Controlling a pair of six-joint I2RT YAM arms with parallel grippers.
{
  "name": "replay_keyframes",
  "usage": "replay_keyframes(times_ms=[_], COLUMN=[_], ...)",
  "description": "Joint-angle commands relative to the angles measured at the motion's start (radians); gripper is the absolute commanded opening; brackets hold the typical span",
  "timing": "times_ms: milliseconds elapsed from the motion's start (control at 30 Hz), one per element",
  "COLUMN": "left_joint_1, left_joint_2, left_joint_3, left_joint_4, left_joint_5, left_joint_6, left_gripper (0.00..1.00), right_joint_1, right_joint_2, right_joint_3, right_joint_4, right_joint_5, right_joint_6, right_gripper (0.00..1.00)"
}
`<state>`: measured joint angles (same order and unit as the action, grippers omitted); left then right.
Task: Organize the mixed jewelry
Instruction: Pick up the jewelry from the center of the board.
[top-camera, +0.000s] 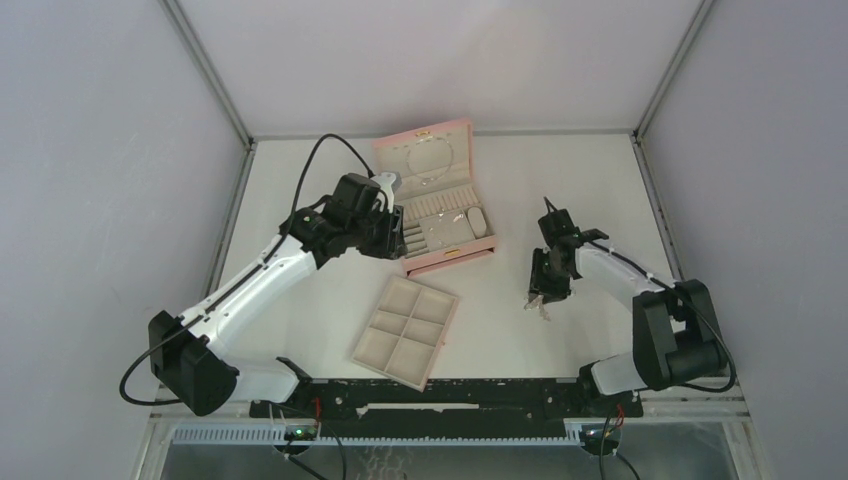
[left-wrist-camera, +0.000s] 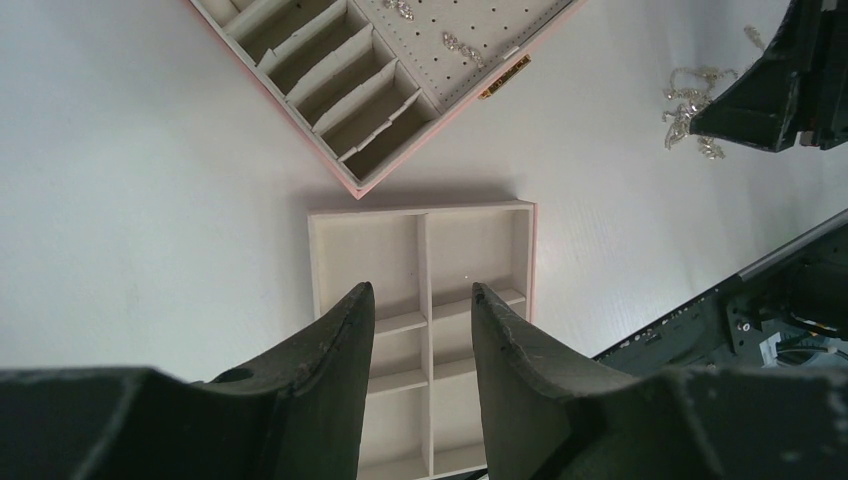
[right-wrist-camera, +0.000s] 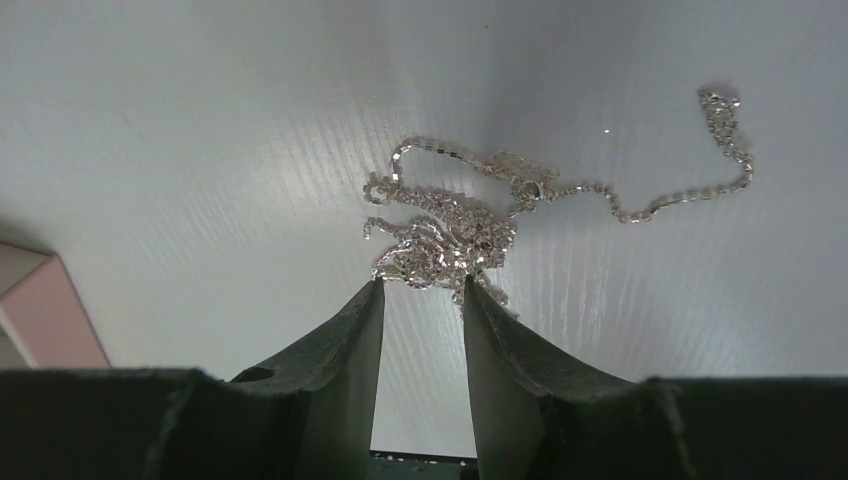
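Observation:
The mixed jewelry lies on the white table as a tangled silver chain cluster (right-wrist-camera: 450, 235) with a thin chain (right-wrist-camera: 690, 195) trailing off to the right. My right gripper (right-wrist-camera: 420, 285) is open, its fingertips at the near edge of the cluster with nothing clamped between them. From above, the same pile (top-camera: 540, 308) shows just below the right gripper (top-camera: 547, 288). My left gripper (left-wrist-camera: 420, 290) hangs open and empty above the beige tray (left-wrist-camera: 365, 250), beside the pink box (left-wrist-camera: 300, 132). A few small silver pieces (left-wrist-camera: 462, 45) sit on the box's dotted panel.
The open pink box (top-camera: 440, 262) stands at the table's middle back, lid raised. The beige six-compartment tray (top-camera: 405, 332) lies in front of it, tilted. A pink corner (right-wrist-camera: 55, 315) shows at the left of the right wrist view. The black base rail (top-camera: 450, 395) runs along the near edge.

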<state>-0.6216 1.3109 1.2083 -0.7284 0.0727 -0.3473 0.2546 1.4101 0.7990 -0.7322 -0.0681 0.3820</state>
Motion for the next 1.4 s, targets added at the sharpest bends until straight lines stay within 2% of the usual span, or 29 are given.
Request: replay_keyframes(times_ms=[0, 433, 500, 700, 867, 1067, 1367], left_joint_1=[-0.003, -0.002, -0.003, -0.002, -0.003, -0.002, -0.002], left_joint_2=[-0.010, -0.012, -0.010, -0.006, 0.002, -0.008, -0.022], left_joint_3=[0.033, 0.030, 0.029, 0.030, 0.035, 0.037, 0.045], left_joint_4=[0.001, 0.000, 0.000, 0.001, 0.003, 0.002, -0.002], left_joint_5=[-0.016, -0.017, -0.018, -0.014, -0.006, -0.012, -0.042], left_joint_6=[0.021, 0.024, 0.025, 0.025, 0.025, 0.025, 0.025], left_gripper=[0.46, 0.46, 0.45, 0.46, 0.46, 0.45, 0.46], right_joint_1=[0.023, 0.092, 0.106, 0.108, 0.103, 0.103, 0.045], right_joint_2=[0.024, 0.106, 0.112, 0.023, -0.010, -0.042, -0.278], right_joint_3=[0.024, 0.048, 0.054, 0.057, 0.067, 0.103, 0.298], right_joint_4=[0.014, -0.011, -0.018, -0.045, -0.060, -0.093, -0.173], right_joint_5=[0.063, 0.137, 0.143, 0.159, 0.160, 0.169, 0.196], right_joint_6=[0.005, 0.036, 0.041, 0.049, 0.043, 0.035, 0.025], right_gripper=[0.44, 0.42, 0.32, 0.19, 0.00, 0.00, 0.00])
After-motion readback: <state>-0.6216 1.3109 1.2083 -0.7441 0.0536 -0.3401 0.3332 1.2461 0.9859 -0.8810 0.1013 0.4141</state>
